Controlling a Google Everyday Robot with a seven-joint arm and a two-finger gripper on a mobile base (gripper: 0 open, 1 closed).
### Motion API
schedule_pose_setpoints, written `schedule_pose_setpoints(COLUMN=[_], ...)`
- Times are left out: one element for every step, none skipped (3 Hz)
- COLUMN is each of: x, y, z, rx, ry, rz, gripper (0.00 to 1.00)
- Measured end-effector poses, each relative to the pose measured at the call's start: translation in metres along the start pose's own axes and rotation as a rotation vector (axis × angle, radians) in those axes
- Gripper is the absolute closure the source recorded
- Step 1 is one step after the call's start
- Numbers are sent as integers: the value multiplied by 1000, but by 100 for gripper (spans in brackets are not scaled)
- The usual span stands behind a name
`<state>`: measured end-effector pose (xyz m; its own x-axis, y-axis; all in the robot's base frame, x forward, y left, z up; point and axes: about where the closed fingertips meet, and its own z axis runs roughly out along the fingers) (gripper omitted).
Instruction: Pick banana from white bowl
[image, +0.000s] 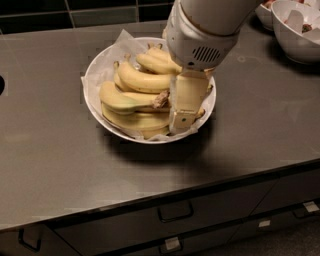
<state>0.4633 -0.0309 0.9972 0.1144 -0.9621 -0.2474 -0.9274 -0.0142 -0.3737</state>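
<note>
Worktop: we see a dark grey worktop below a black tiled wall, with drawers under its front edge.
White bowl: the white bowl sits on the worktop, paper-lined and heaped with bananas.
Banana: the banana, thick and pale, lies on the pile in the bowl's 9 o'clock half, its frayed brown stem pointing to 3 o'clock.
Gripper: the gripper points down inside the bowl at 4 o'clock, just beside that stem; we cannot tell whether it is wide, narrow or holding anything.
Other bowls: other bowls, also white, stand at 2 o'clock, well apart.
</note>
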Motion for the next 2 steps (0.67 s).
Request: schedule_pose_setpoints(x=[-4, -22], y=[7, 18], z=[-8, -10], rx=[20, 61], ry=[2, -5], rz=[12, 20], gripper=[0, 0])
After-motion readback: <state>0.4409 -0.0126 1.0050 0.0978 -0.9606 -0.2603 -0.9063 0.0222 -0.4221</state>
